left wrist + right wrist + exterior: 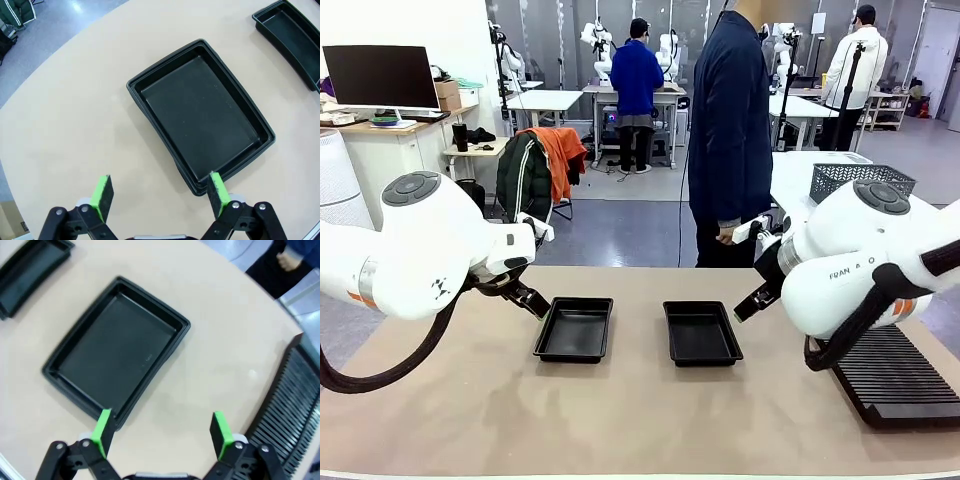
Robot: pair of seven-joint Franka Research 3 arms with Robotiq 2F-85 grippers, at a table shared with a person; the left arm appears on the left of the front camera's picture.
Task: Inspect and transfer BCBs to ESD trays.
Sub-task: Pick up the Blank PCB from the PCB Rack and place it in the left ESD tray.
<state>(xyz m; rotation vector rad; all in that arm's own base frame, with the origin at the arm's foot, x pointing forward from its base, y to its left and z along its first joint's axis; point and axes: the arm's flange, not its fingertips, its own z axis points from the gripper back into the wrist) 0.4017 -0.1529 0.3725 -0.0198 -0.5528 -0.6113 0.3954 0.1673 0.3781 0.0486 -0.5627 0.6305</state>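
Note:
Two empty black ESD trays lie side by side mid-table, the left tray (575,330) and the right tray (702,333). My left gripper (540,307) hovers just off the left tray's outer side. In the left wrist view it (160,194) stands open above the table, and the near corner of that tray (200,115) sits by one green pad. My right gripper (743,311) hangs beside the right tray. Seen from the right wrist, it (161,429) is open and holds nothing, with its tray (117,352) ahead. The BCBs are out of view.
A long black ribbed rack (895,375) lies at the table's right edge under my right arm, its slots (292,395) close to the right fingers. A person (730,130) stands at the far side, one hand (728,236) low. A grey mesh basket (860,178) sits behind.

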